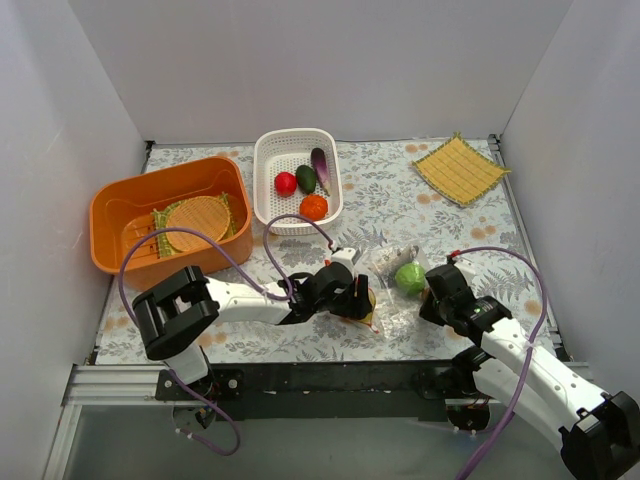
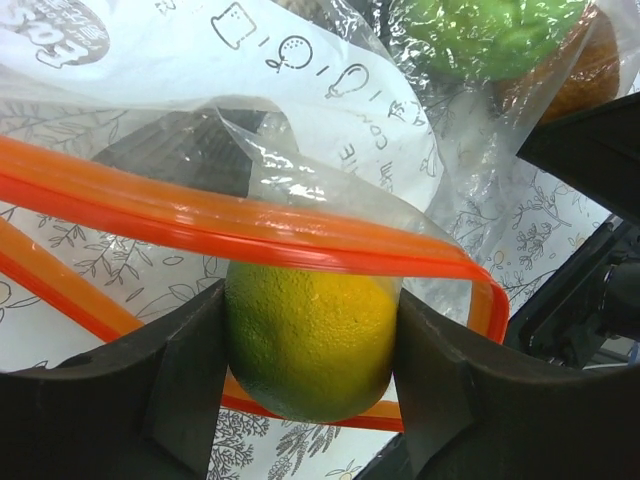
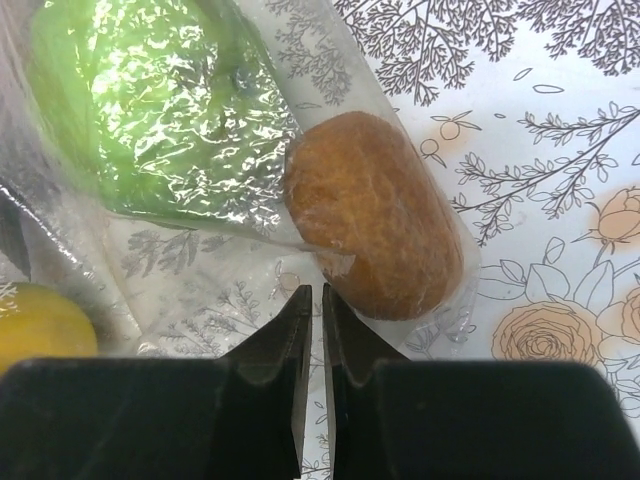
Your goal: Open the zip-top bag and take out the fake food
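Observation:
The clear zip-top bag (image 1: 392,300) lies between my two grippers, its orange zipper strip (image 2: 250,230) parted. My left gripper (image 2: 310,370) is shut on a yellow-green fake fruit (image 2: 310,345) at the bag's mouth (image 1: 371,297). Inside the bag sit a light green piece (image 1: 409,277) and a brown piece (image 3: 375,215). My right gripper (image 3: 312,295) hovers at the bag's far corner beside the brown piece. Its jaws stand a sliver apart, and I see nothing between them.
A white basket (image 1: 268,190) behind holds red (image 1: 285,183), dark green (image 1: 306,178), purple (image 1: 320,165) and orange (image 1: 314,207) fake food. An orange bin (image 1: 110,205) with woven mats stands at the left. A yellow mat (image 1: 460,168) lies at the back right.

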